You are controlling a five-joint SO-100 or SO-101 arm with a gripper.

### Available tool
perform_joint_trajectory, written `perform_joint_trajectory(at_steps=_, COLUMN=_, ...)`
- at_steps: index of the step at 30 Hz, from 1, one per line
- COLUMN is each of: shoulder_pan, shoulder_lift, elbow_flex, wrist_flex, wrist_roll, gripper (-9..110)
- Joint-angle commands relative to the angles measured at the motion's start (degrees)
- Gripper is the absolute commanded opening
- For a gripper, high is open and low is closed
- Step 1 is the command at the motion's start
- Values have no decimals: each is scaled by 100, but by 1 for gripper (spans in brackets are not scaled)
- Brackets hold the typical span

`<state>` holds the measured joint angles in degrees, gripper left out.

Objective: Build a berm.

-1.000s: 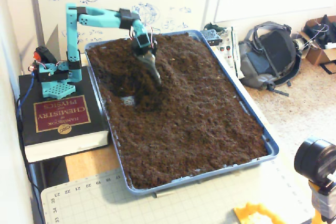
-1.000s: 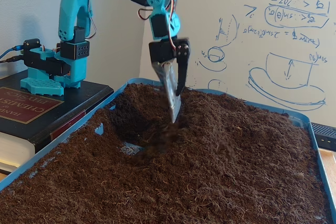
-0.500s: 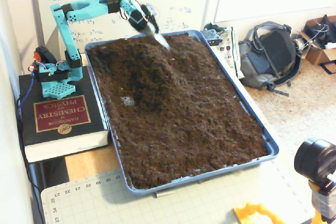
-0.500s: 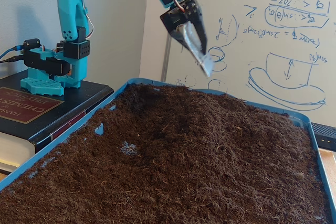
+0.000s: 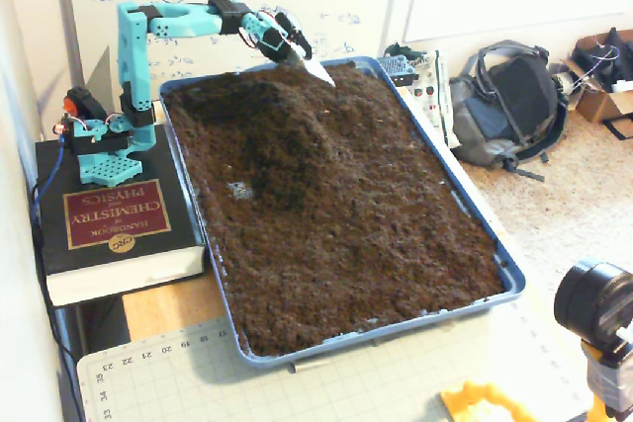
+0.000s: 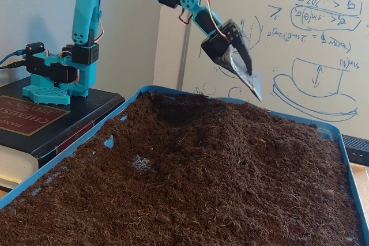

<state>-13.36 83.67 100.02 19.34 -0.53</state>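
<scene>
The berm [image 5: 297,121] is a raised ridge of dark brown crumbly soil in the far left part of the blue tray [image 5: 475,219], running from the far rim toward the middle. It also shows in the other fixed view [image 6: 230,133] as a broad hump. My gripper [image 5: 318,68] carries a flat silvery scoop blade and hangs just above the far end of the berm, tip pointing down. In a fixed view the gripper [image 6: 252,84] is clear of the soil. Its black finger lies close along the blade, so it looks shut and holds nothing.
The teal arm's base [image 5: 104,145] stands on a thick black book [image 5: 109,219] left of the tray. Small bare tray spots [image 5: 239,188] show in the soil. A backpack [image 5: 509,106] lies to the right, a cutting mat [image 5: 198,373] and a camera [image 5: 598,308] in front.
</scene>
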Motion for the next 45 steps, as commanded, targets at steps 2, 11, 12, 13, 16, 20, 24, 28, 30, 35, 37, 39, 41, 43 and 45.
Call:
perform_joint_trajectory(at_steps=2, shoulder_pan=-202, shoulder_lift=-114, elbow_flex=-211, wrist_flex=-185, wrist_roll=53, gripper=0)
perform_joint_trajectory(at_steps=11, shoulder_pan=-211, shoulder_lift=-800, elbow_flex=-624, wrist_flex=-949, wrist_roll=62, gripper=0)
perform_joint_trajectory(at_steps=12, shoulder_pan=-211, shoulder_lift=-905, elbow_flex=-642, wrist_flex=-1081, wrist_roll=62, gripper=0)
perform_joint_trajectory(at_steps=13, shoulder_pan=-193, shoulder_lift=-1002, elbow_flex=-694, wrist_flex=-1178, wrist_roll=62, gripper=0)
perform_joint_trajectory(at_steps=16, shoulder_pan=-167, shoulder_lift=-1195, elbow_flex=-729, wrist_flex=-1450, wrist_roll=53, gripper=0)
perform_joint_trajectory(at_steps=20, shoulder_pan=-9, shoulder_lift=-1292, elbow_flex=-729, wrist_flex=-1907, wrist_roll=53, gripper=0)
perform_joint_trajectory(at_steps=24, shoulder_pan=53, shoulder_lift=-1397, elbow_flex=-721, wrist_flex=-2461, wrist_roll=53, gripper=0)
perform_joint_trajectory(at_steps=28, shoulder_pan=70, shoulder_lift=-1758, elbow_flex=-738, wrist_flex=-2804, wrist_roll=53, gripper=0)
perform_joint_trajectory(at_steps=30, shoulder_pan=105, shoulder_lift=-1942, elbow_flex=-809, wrist_flex=-2883, wrist_roll=44, gripper=0)
perform_joint_trajectory(at_steps=35, shoulder_pan=202, shoulder_lift=-2364, elbow_flex=-967, wrist_flex=-2874, wrist_roll=0, gripper=0)
perform_joint_trajectory(at_steps=37, shoulder_pan=193, shoulder_lift=-2487, elbow_flex=-1011, wrist_flex=-2865, wrist_roll=26, gripper=0)
perform_joint_trajectory(at_steps=39, shoulder_pan=185, shoulder_lift=-2575, elbow_flex=-1055, wrist_flex=-2856, wrist_roll=44, gripper=0)
perform_joint_trajectory(at_steps=41, shoulder_pan=185, shoulder_lift=-2654, elbow_flex=-1063, wrist_flex=-2848, wrist_roll=44, gripper=0)
perform_joint_trajectory(at_steps=43, shoulder_pan=185, shoulder_lift=-2751, elbow_flex=-1063, wrist_flex=-2848, wrist_roll=44, gripper=0)
perform_joint_trajectory(at_steps=45, shoulder_pan=185, shoulder_lift=-2786, elbow_flex=-1063, wrist_flex=-2830, wrist_roll=44, gripper=0)
